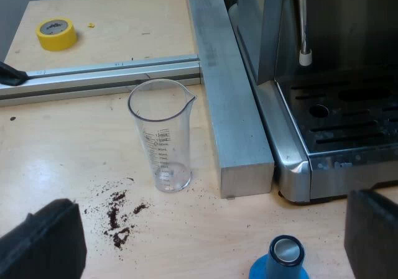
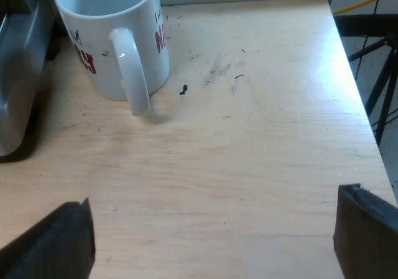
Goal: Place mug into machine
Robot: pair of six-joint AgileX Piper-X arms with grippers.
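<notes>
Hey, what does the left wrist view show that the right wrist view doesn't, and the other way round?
Left wrist view's own: the measuring glass, upright and empty beside a metal bar, spilled coffee grounds, a blue tamper, the drip tray of the espresso machine, a yellow tape roll. Right wrist view's own: the white mug, upright on the table. Shared: the wooden table, plus an open gripper each, the left gripper and the right gripper.

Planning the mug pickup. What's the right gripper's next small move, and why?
Likely ease the right gripper forward toward the white ceramic mug with red lettering. Its black fingers are open and empty, and the mug stands upright on the wooden table, handle facing the gripper, not yet between the fingers.
</notes>
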